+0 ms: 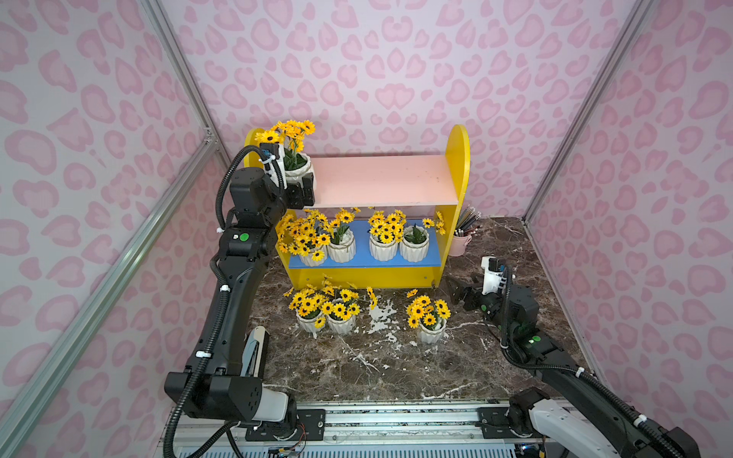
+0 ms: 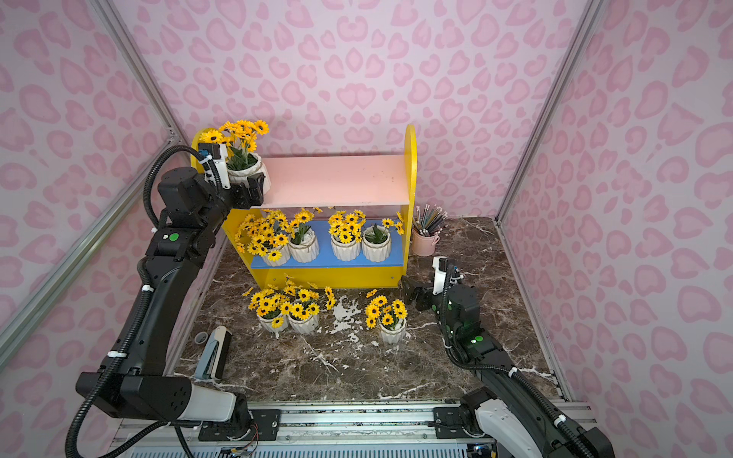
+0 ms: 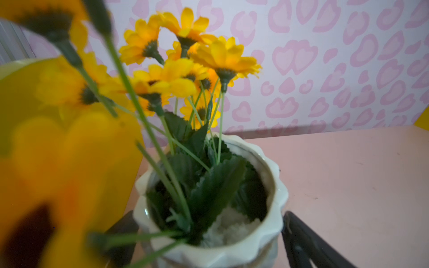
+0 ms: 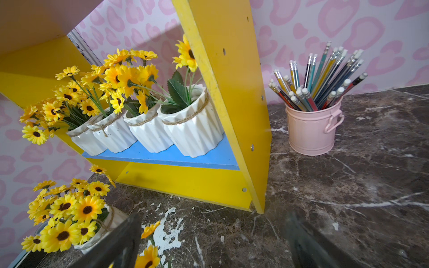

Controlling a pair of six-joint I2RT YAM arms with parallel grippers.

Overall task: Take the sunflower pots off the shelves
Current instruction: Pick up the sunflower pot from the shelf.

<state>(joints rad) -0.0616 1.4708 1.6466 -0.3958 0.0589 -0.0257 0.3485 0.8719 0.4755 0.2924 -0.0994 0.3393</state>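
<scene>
Flanked the sunflower pot on the pink upper board of the shelves with the left gripper spread wide. Called for a level squeeze low on the ribbed wall, then a straight lift. Idled the right gripper, agape and empty, nearby.

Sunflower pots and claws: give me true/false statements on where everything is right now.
1. Four sunflower pots stand on the blue lower board. True.
2. The pink upper board holds two pots. False: one pot, at its left end.
3. The left claw has its jaws either side of that pot. True.
4. The right claw grips a pot. False: open, empty, low beside the shelves' right side panel.
5. The pencil cup sits on the blue board. False: on the table, beside the shelves.
6. Three pots stand on the table before the shelves. True.
</scene>
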